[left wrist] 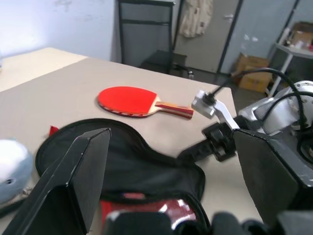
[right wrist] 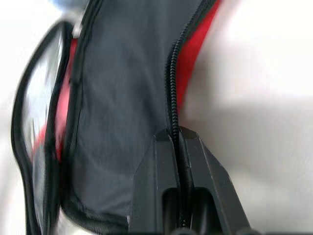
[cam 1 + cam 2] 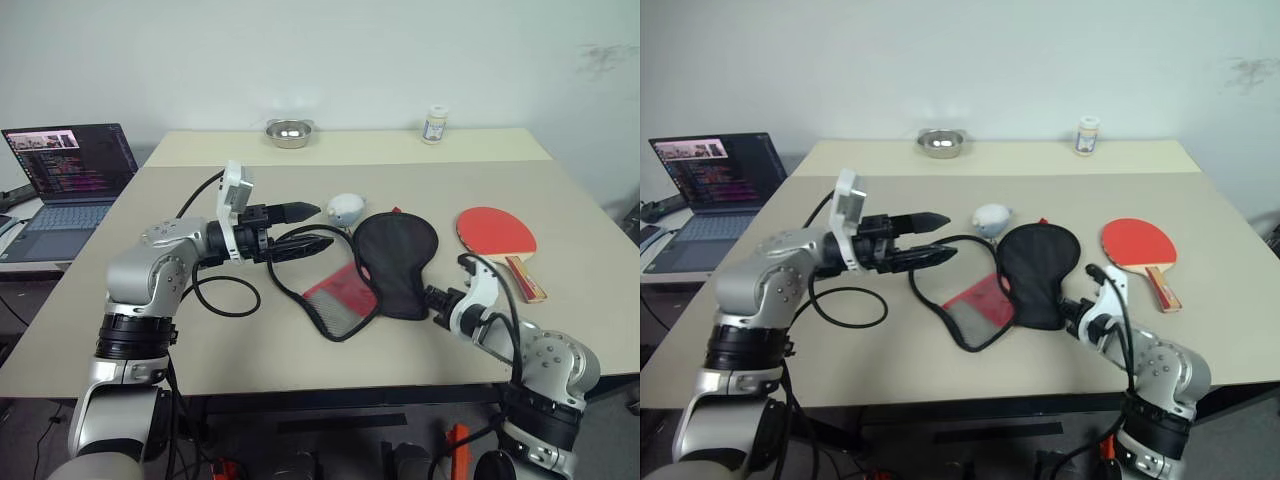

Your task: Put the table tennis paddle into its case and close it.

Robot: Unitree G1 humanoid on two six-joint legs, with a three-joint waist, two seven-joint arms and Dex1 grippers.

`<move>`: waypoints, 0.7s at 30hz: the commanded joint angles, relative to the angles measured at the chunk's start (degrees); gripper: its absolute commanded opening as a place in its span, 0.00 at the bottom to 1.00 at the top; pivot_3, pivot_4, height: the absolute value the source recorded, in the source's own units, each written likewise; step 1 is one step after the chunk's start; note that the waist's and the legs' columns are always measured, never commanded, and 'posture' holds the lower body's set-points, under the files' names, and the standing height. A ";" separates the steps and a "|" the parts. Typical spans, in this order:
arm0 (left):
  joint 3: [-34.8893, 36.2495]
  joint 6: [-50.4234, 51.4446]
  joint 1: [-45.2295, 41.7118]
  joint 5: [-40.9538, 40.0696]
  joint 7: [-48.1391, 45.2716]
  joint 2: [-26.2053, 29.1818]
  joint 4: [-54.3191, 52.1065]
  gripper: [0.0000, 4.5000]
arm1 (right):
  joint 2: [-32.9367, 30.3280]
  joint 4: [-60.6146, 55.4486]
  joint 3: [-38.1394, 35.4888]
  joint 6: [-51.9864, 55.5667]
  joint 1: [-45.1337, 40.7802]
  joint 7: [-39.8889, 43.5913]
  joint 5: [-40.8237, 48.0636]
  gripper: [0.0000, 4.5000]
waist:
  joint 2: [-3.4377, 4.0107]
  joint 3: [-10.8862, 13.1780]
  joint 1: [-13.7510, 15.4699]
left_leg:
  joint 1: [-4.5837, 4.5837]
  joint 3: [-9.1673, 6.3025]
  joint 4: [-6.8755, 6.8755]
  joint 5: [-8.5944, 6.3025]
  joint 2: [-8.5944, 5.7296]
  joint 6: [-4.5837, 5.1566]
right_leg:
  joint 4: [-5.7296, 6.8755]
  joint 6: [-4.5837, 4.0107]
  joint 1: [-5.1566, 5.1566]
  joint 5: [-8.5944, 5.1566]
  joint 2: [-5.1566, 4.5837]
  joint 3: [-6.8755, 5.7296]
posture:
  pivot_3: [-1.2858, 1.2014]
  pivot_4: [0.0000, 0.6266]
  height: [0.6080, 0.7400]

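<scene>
The left arm is raised, elbow bent, its claw (image 3: 305, 227) pointing level toward the robot's right with both fingers spread apart. The right arm sits low, its claw (image 2: 178, 142) angled down, fingers pinched on the case (image 3: 395, 262) edge.

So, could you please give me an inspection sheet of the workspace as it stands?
Surface: beige table, with a second one butted behind.
Job's things: table tennis paddle lies outside the case, which is unzipped and spread open.
Clutter: whitish rounded object, metal bowl, small jar.
Grippers: left gripper open, above the table; right gripper shut on the case's zip edge.
Cables: black cable looped on the table.
Surroundings: open laptop at left, white wall behind.
</scene>
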 commanded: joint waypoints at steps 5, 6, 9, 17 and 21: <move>-1.01 -3.64 0.27 2.70 -4.13 2.87 0.48 0.96 | -4.24 2.22 3.40 -5.10 -3.37 2.68 -1.43 0.00 | 0.00 0.00 -0.03 | 0.04 -0.02 0.00 0.00 0.00 0.01 | -0.02 0.00 0.06 0.00 0.00 -0.03 | 0.52 0.24 1.00; -1.14 -4.41 0.77 3.29 -4.62 3.33 0.81 0.96 | -4.78 3.29 3.70 -6.09 -4.17 2.94 -1.75 0.00 | 0.01 0.01 -0.11 | 0.04 -0.01 0.00 0.00 0.00 0.01 | -0.02 0.00 0.06 0.00 0.00 -0.02 | 0.52 0.24 1.00; -1.11 -5.80 1.76 4.36 -5.56 4.05 1.60 0.96 | -5.99 6.08 4.26 -8.32 -5.83 3.66 -2.64 0.00 | 0.01 0.01 -0.14 | 0.06 0.01 -0.02 0.00 0.02 0.00 | -0.01 0.00 0.05 -0.01 0.02 -0.01 | 0.52 0.24 1.00; -0.44 -7.65 4.95 5.14 -6.05 4.72 0.66 0.96 | -8.55 10.05 6.02 -10.86 -5.56 4.61 -4.61 0.00 | 0.01 0.02 0.10 | 0.01 -0.02 -0.02 0.00 0.02 0.00 | -0.08 0.00 0.05 0.00 0.01 -0.03 | 0.52 0.24 1.00; -0.36 -7.29 5.32 5.11 -5.72 5.01 -0.24 0.96 | -9.05 10.04 6.32 -11.97 -4.77 4.88 -5.26 0.00 | 0.02 0.02 0.10 | 0.01 -0.03 -0.02 -0.01 0.02 0.01 | -0.08 0.00 0.05 0.00 0.00 -0.03 | 0.52 0.24 1.00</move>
